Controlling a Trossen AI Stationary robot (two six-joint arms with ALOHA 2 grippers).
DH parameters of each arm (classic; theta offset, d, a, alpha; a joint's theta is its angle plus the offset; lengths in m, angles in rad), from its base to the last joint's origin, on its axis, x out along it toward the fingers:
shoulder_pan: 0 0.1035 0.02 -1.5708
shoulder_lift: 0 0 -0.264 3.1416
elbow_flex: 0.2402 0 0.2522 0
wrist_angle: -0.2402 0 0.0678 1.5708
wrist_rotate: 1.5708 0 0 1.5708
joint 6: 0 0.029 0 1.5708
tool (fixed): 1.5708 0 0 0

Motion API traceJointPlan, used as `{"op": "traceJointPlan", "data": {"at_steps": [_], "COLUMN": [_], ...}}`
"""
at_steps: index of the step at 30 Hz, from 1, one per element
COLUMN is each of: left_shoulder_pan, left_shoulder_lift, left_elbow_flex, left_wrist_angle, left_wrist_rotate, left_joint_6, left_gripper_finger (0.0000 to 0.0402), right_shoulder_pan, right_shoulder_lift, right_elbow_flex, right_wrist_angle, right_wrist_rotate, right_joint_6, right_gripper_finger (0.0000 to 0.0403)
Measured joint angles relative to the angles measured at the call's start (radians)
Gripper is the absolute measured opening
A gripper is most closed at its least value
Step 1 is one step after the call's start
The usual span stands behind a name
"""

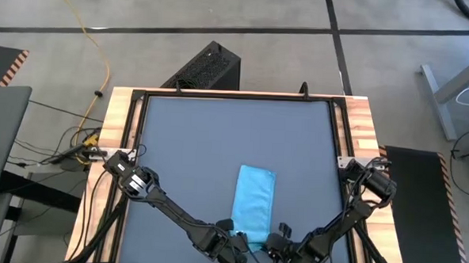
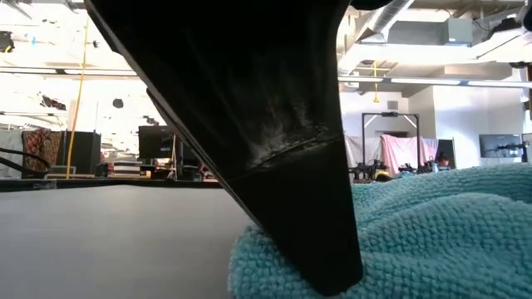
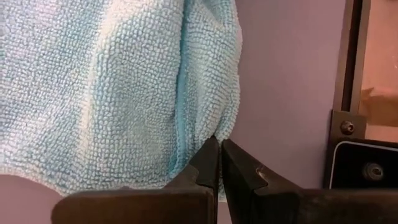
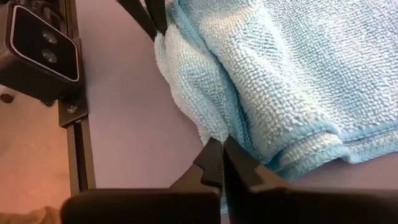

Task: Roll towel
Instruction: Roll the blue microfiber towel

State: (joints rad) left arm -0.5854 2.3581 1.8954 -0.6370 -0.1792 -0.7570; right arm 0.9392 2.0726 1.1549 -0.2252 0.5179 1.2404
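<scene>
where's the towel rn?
High view: the towel lies lengthwise near the table's front middle, its near end pinched by the left gripper and right gripper.

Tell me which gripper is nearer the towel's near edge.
Neither: both are at it. The left gripper is pinched on the towel at its near left corner, the right gripper on its near right corner.

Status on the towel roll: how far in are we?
Early. Done: the towel lies as a narrow folded strip on the tabletop, and both arms are at its near end. In hand: the left gripper and right gripper are each shut on a near corner of the towel. Left: the whole roll; no rolled turn shows yet.
</scene>
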Motion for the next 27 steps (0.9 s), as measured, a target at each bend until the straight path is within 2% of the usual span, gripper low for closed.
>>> {"op": "traceJointPlan", "data": {"at_steps": [4, 9, 17, 23, 27], "left_shoulder_pan": [0.0, 0.002, 0.018, 0.036, 0.037], "left_shoulder_lift": [-0.003, -0.022, -0.029, -0.029, -0.03], "left_elbow_flex": [0.0, 0.0, 0.001, 0.001, -0.003], "left_wrist_angle": [0.0, 0.003, 0.027, 0.03, -0.012], "left_wrist_rotate": [-0.005, 0.026, 0.18, 0.224, 0.259], "left_joint_6": [-0.017, -0.015, -0.029, -0.037, -0.038], "left_gripper_finger": [0.0, 0.0, 0.0, 0.0, 0.0], "right_shoulder_pan": [0.011, 0.041, 0.06, 0.046, 0.037], "right_shoulder_lift": [-0.001, -0.001, 0.0, -0.037, -0.077], "right_elbow_flex": [0.03, 0.093, 0.112, 0.111, 0.109], "right_wrist_angle": [-0.022, -0.06, -0.059, -0.07, -0.146], "right_wrist_rotate": [-0.008, -0.118, -0.173, -0.211, -0.281], "right_joint_6": [0.001, 0.012, 0.074, 0.107, 0.128], "right_gripper_finger": [0.0013, 0.0013, 0.0014, 0.0014, 0.0014]}}
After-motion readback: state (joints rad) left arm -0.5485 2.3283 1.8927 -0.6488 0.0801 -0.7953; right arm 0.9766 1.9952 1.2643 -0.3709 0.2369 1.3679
